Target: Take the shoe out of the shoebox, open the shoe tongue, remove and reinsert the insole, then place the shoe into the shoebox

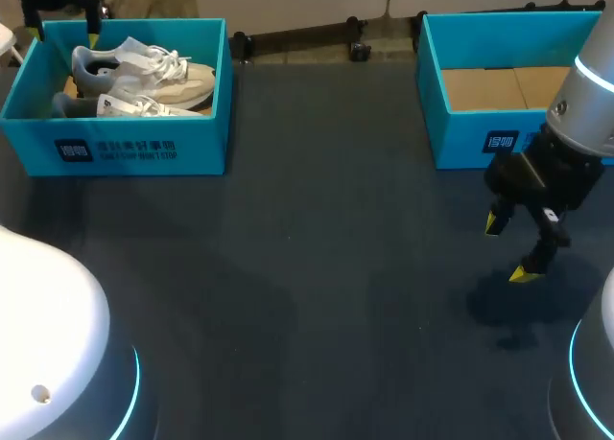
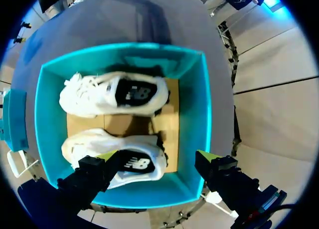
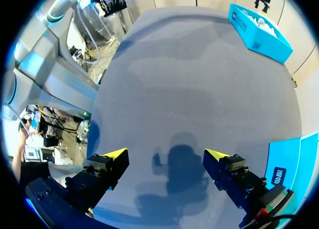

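Left pincer (image 2: 157, 156) gapes empty over the shoebox (image 2: 195, 109); shoe (image 2: 132, 165) inside, not yet lifted. Right pincer (image 1: 508, 250) open, empty. All steps remain.

A dark grey, matte worktop (image 1: 317, 267) spreads across the whole scene, carrying at its far right corner an open teal box (image 1: 460, 138) with a black label on its front wall and a brown cardboard floor, and, nearer the front right, a soft dark shadow (image 1: 518, 311).
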`<state>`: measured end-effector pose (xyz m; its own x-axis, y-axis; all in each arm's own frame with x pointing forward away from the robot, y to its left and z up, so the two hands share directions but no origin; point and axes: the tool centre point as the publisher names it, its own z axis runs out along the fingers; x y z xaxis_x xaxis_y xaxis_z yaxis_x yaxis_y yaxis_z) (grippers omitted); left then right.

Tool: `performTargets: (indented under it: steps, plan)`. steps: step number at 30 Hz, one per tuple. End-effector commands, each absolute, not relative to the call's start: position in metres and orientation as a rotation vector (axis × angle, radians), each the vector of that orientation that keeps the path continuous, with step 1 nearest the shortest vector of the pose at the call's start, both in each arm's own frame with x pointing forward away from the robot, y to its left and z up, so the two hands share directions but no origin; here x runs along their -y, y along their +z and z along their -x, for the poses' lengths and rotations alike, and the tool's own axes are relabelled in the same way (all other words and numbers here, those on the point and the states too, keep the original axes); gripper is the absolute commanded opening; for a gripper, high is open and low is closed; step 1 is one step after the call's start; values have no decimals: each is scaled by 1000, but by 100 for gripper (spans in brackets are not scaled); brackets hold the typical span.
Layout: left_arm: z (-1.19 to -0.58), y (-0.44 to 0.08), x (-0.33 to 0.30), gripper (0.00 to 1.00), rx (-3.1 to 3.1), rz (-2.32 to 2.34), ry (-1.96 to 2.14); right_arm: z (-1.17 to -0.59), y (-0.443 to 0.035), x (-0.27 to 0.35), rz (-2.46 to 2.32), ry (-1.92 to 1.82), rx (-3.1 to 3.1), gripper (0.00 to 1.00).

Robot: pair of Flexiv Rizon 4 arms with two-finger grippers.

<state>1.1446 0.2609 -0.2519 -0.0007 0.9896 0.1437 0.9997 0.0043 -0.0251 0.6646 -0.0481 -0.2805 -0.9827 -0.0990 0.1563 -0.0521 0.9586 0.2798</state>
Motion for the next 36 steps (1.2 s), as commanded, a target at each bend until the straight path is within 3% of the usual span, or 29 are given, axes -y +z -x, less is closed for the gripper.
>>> performTargets:
  steps: [1,12,36]
  plan:
    - [-1093,-241,-263,100,2144,2182,-195,-664,-281,48,-115,-411,2942,100]
    - [-1057,-247,-267,100,2096,2169,-109,-664,-281,48,-115,-411,2942,100]
    - [-1041,-247,-270,100,2086,2179,-109,-664,-281,48,-115,-411,2942,100]
